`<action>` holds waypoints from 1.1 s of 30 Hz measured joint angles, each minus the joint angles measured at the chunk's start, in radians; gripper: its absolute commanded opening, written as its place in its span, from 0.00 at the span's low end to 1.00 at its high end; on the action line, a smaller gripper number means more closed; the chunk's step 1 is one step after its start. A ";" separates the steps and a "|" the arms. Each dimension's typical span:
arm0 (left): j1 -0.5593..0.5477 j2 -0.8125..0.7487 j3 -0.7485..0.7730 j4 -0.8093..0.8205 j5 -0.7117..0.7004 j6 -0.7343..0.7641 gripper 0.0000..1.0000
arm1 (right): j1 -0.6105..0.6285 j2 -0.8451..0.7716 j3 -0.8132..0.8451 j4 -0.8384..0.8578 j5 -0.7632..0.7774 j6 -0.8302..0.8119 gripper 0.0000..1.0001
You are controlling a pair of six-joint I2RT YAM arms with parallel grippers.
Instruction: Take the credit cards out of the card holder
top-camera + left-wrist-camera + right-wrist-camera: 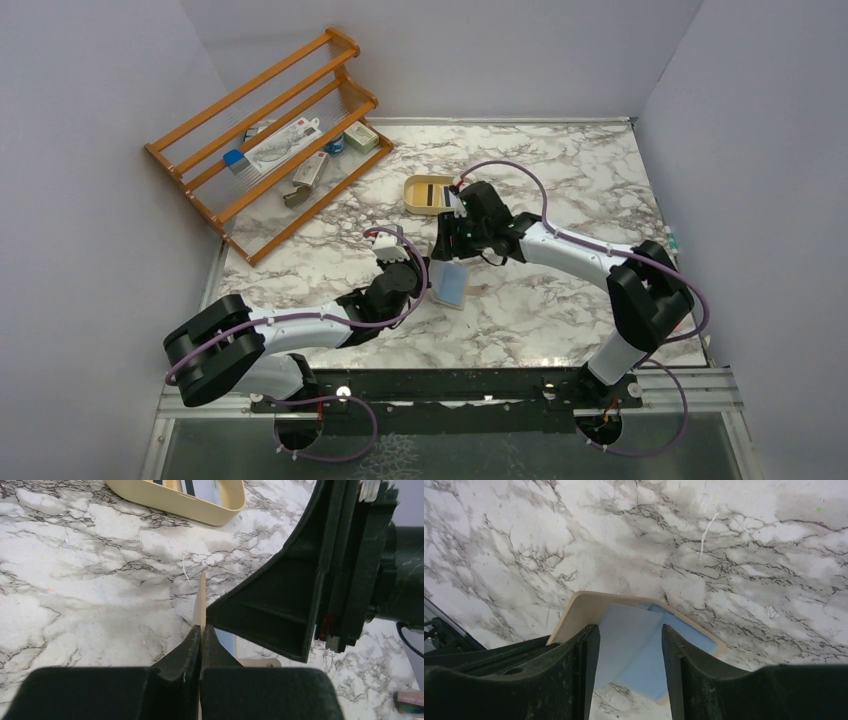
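Two arms meet near the middle of the table [560,180], seen from above. The left gripper [428,285] reaches in from the near-left, and the right gripper [452,250] reaches in from the right. Between them is the wallet [455,304], with pale blue cards [451,282] showing on its face. A tan tray [412,195] sits just beyond the right gripper, toward the far edge, with a dark-striped card inside. A wooden rack [200,140] with some small items leans in the far-left corner.

From the left wrist, the left fingers [187,647] are pressed together on the wallet's thin tan edge [201,600]. That edge stands up from between them, above the marble. The right gripper's dark body fills the right side, close against the wallet. A sliver of blue shows below it, and the tray's [220,515] rim is at the top.

From the right wrist, the right fingers [586,645] stand apart. A paler blue card [629,625] fills the gap between them, and a deeper blue one [689,637] fans out beside it to the right. Both lie on the wallet's tan flap [584,605], whose rounded corner pokes out beyond the fingertips over the marble. I cannot tell whether the fingers are pinching the pale card's sides or only straddling it.
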 measured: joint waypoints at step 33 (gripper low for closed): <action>-0.005 -0.003 0.055 -0.034 -0.023 0.015 0.00 | 0.059 -0.289 -0.171 -0.266 0.317 -0.102 0.60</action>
